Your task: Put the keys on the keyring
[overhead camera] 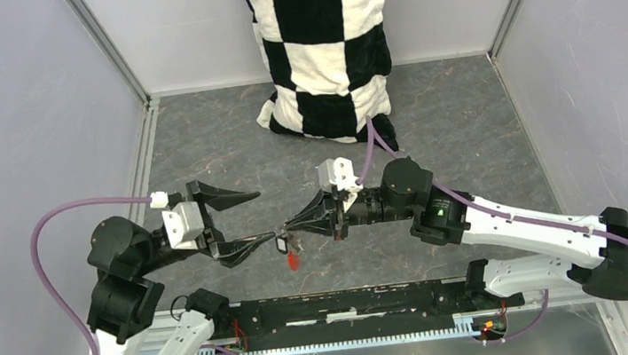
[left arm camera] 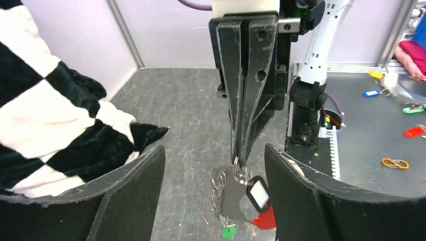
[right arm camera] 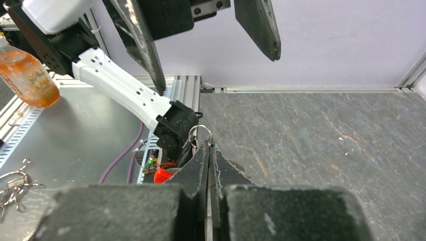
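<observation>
A: The keyring (left arm camera: 219,187) is pinched in the pressed-together jaws of the right gripper (overhead camera: 285,232) and held in the air above the bench (overhead camera: 465,124).

B: And the left gripper (overhead camera: 264,215)?

A: Its jaws are spread wide, with the hanging bunch still beyond their tips.

B: The black-tagged key (left arm camera: 257,194) and red tag (left arm camera: 265,220) are seen dangling from the ring, with the green-tagged key (left arm camera: 228,231) lowest. Whether all the keys are threaded cannot be told.

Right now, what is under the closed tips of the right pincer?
Under the right pincer are a thin silvery metal ring, a black-tagged key, a long red plastic tag and a green-tagged key. The black-tagged key and red tag hang from the ring; whether all the keys are threaded cannot be told.
</observation>
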Controlling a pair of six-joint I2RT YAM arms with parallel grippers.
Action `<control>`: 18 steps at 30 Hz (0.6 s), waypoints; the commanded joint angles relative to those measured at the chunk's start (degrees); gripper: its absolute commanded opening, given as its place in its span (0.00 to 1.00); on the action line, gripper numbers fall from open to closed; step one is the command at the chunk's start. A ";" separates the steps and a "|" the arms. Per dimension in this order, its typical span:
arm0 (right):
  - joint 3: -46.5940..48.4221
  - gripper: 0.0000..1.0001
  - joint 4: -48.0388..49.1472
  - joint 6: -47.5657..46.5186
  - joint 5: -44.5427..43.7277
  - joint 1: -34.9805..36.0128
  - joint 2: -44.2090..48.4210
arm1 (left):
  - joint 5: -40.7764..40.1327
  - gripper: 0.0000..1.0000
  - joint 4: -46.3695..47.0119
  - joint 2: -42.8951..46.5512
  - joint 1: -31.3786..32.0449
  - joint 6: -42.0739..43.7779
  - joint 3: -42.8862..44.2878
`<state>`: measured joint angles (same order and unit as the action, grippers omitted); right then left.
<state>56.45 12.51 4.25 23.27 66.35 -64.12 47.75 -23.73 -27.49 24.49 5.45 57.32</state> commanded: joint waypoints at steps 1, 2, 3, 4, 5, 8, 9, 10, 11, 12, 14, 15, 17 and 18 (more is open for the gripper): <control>4.59 0.00 -4.04 -2.56 -1.97 -0.21 -0.29 | 6.47 0.79 0.72 -4.15 0.03 -1.76 1.01; 4.57 0.00 -4.10 -2.69 -1.95 -0.17 -0.10 | 7.49 0.78 0.67 -4.23 0.01 -0.86 0.03; 4.38 0.00 -4.08 -2.74 -1.93 -0.18 0.12 | 7.84 0.78 0.39 -4.18 0.02 0.36 -0.92; 4.39 0.00 -4.22 -2.80 -1.98 -0.17 0.22 | 7.59 0.77 0.18 -4.09 -0.03 1.50 -1.86; 4.55 0.00 -4.74 -2.96 -1.97 -0.15 0.13 | 7.32 0.75 -0.53 -4.21 -0.02 2.70 -2.50; 5.90 0.00 -6.63 -3.40 -1.69 -0.15 -0.51 | 8.89 0.64 -4.26 -6.00 -0.01 6.60 -2.06; 6.33 0.00 -6.79 -3.46 -1.25 -0.20 -0.72 | 9.46 0.60 -5.36 -6.53 0.03 7.54 -1.75; 6.60 0.00 -6.89 -3.44 -0.92 -0.19 -0.95 | 9.85 0.57 -6.40 -6.87 -0.05 8.49 -1.50; 7.20 0.00 -7.01 -3.48 -0.49 -0.18 -1.24 | 10.05 0.55 -7.07 -7.14 0.01 9.26 -1.43; 7.71 0.00 -7.23 -3.53 -0.04 -0.17 -1.51 | 10.20 0.53 -7.61 -7.14 0.00 9.78 -1.42; 8.38 0.00 -7.24 -3.45 0.62 -0.21 -1.97 | 10.52 0.51 -8.03 -6.99 -0.05 10.40 -1.50; 8.58 0.00 -7.11 -3.37 1.08 -0.19 -2.10 | 10.71 0.51 -8.03 -6.88 -0.01 10.51 -1.51; 8.94 0.00 -7.06 -3.04 1.68 -0.16 -2.45 | 11.12 0.48 -8.53 -6.79 -0.04 10.98 -1.60; 9.19 0.00 -7.06 -2.98 1.98 -0.13 -2.55 | 11.29 0.46 -8.97 -6.79 -0.04 11.38 -1.53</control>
<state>61.91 3.25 1.50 23.31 66.30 -66.50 56.42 -31.00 -34.54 24.49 12.71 54.98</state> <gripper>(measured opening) 0.006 0.491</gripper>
